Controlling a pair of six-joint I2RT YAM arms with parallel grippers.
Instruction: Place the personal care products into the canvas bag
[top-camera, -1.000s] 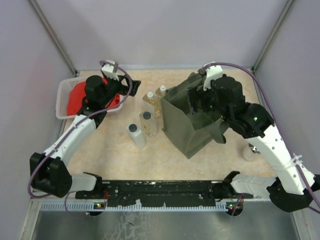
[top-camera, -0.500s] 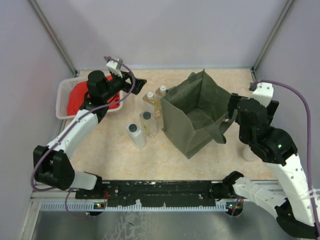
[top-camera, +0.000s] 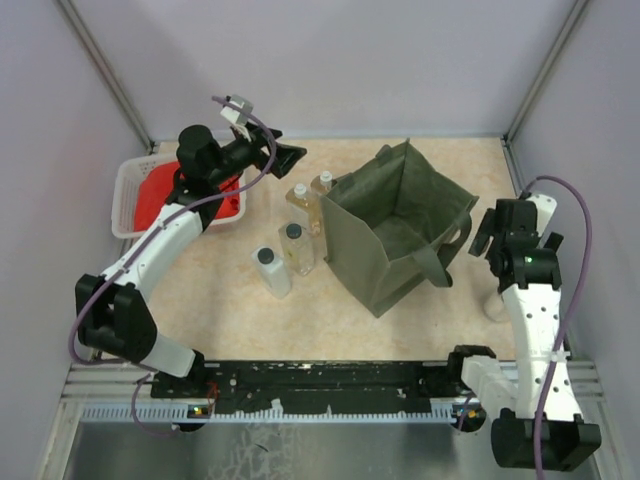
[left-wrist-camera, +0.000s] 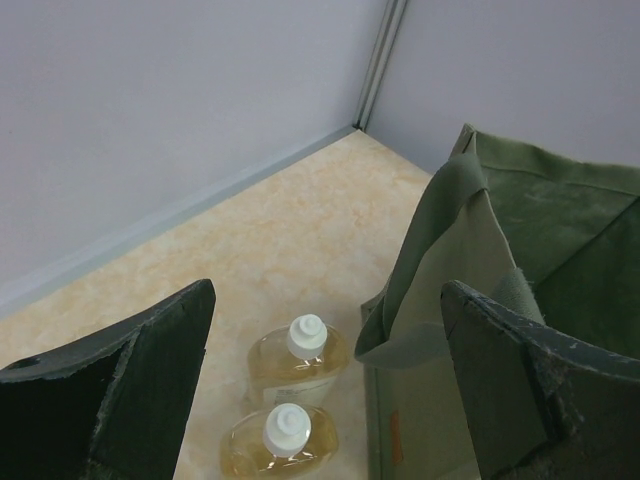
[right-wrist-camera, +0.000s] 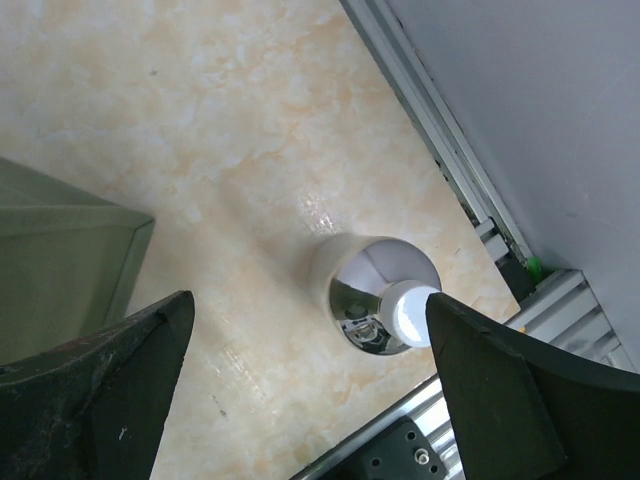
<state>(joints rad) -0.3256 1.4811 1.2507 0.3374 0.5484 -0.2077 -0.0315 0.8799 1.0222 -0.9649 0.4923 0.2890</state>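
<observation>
Bottles (top-camera: 294, 247) cluster at nine o'clock of the canvas bag (top-camera: 355, 250) overhead, our left wrist shows the left gripper (left-wrist-camera: 327, 292) wide and empty above the amber pair (left-wrist-camera: 298, 362), our right wrist the right gripper (right-wrist-camera: 308, 298) likewise, so tight crowding could topple neighbours.

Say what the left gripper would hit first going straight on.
Likely the wall beyond, passing above the amber white-capped bottles, low between the left gripper's open fingers; the canvas bag stands just beside that line. Depth is unclear.

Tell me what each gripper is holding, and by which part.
Nothing is held. The left gripper is open near the amber bottles; the right gripper is open beside the bag, with nothing between its fingers.
</observation>
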